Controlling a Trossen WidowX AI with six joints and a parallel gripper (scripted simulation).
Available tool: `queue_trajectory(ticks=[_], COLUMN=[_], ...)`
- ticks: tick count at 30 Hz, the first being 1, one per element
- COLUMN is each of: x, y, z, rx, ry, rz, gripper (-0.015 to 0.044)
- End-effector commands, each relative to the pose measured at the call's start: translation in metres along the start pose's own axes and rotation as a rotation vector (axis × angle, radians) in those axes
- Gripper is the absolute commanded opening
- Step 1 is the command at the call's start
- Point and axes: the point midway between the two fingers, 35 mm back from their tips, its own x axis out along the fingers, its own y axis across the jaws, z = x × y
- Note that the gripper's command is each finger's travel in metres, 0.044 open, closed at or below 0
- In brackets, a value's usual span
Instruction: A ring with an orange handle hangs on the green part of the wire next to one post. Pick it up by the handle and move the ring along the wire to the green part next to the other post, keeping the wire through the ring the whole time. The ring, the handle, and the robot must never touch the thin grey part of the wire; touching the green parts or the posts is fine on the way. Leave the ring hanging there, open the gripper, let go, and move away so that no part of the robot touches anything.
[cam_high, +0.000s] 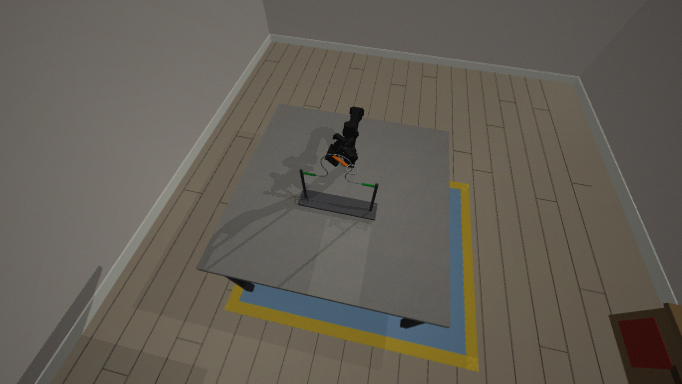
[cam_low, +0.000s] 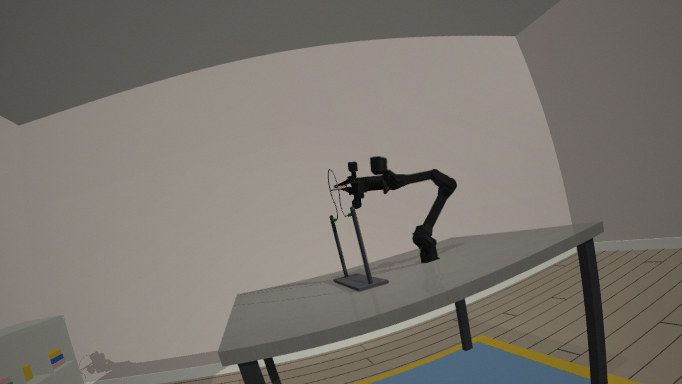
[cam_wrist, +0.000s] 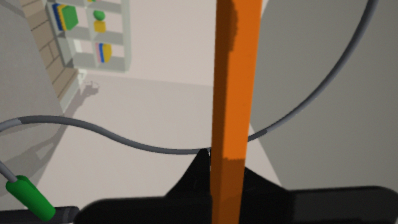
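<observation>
Gripper (cam_wrist: 227, 200) first: mine is clamped hard on the orange handle (cam_wrist: 232, 100), which runs straight up the middle of the wrist view from between the black fingers. So the ring (cam_high: 352, 169) is in my hand, up in the air over the stand and roughly midway between the two posts when seen from the top camera.

From the wrist cam the ring's grey hoop (cam_wrist: 345, 70) arcs off to the upper right, and the thin grey wire (cam_wrist: 125, 140) curves across and passes behind the handle close above my fingers. That's the bit I'm nervous about, and I honestly can't tell from here whether there's a real gap or it's just lined up that way.

One green sleeve (cam_wrist: 30, 199) sits at the lower left of that view, near the gripper body. In the top view the left green part (cam_high: 309, 174) and the right one (cam_high: 369, 185) sit by the tops of their posts (cam_high: 374, 196).

How I'd do this stretch: move slowly, follow the wire's bends and tilt the wrist so the hoop stays square to the wire with the wire centred in it, instead of dragging straight across. Keep the squeeze on until green is inside the ring.
</observation>
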Motion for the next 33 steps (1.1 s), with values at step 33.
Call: queue_trajectory(ticks=[33], x=[0.000], y=[-0.014], z=[0.001], rx=[-0.374], ry=[-0.040], rz=[-0.196], gripper=[-0.0150])
